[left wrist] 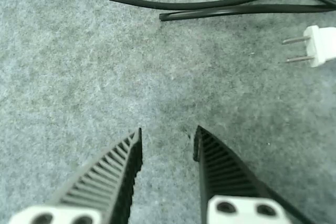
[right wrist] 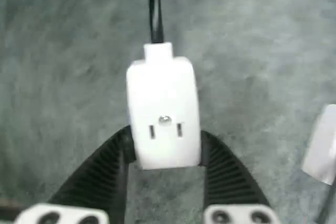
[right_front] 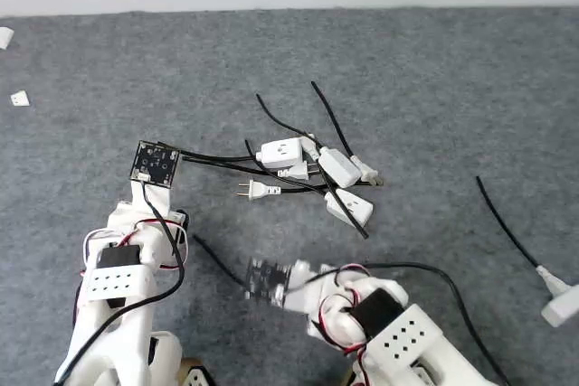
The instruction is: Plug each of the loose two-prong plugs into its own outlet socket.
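Note:
My right gripper is shut on a white outlet socket, slots facing the camera, its black cable running away over the carpet. In the high view that cable trails out from the right arm's tip. My left gripper hangs open over bare grey carpet, nothing between its fingers. A loose white two-prong plug lies beyond it to one side; in the high view this plug sits mid-table. Three more white sockets cluster just past the plug among tangled black cables.
Black cables cross the carpet ahead of the left gripper. Another white piece with its cable lies at the far right edge. Two small white scraps sit at the far left. Another white object lies beside the held socket.

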`<state>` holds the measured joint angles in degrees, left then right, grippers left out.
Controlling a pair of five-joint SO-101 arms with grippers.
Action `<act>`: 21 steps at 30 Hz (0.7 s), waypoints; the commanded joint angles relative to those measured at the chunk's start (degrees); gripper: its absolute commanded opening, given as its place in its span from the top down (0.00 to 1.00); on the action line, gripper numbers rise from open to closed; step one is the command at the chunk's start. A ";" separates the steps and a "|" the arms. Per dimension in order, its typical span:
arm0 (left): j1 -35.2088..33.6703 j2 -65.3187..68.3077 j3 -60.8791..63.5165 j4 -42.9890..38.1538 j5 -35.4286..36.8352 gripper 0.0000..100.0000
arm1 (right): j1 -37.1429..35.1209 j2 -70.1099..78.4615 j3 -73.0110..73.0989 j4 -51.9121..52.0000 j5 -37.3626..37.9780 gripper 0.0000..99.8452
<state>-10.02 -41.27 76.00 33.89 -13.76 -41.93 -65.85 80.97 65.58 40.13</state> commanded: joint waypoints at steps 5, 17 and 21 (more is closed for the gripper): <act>-0.26 0.00 -2.15 -1.49 -0.62 0.85 | -0.66 -1.63 -0.26 3.03 3.96 0.70; -0.26 -0.09 -2.15 -1.49 -0.62 0.85 | 2.51 -1.71 -4.92 4.79 1.93 0.70; -0.26 0.00 -2.15 -1.49 -0.62 0.85 | -2.86 -1.27 -2.81 1.80 -1.93 0.70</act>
<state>-10.02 -41.27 76.00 33.89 -13.76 -41.93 -66.64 79.47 69.45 40.66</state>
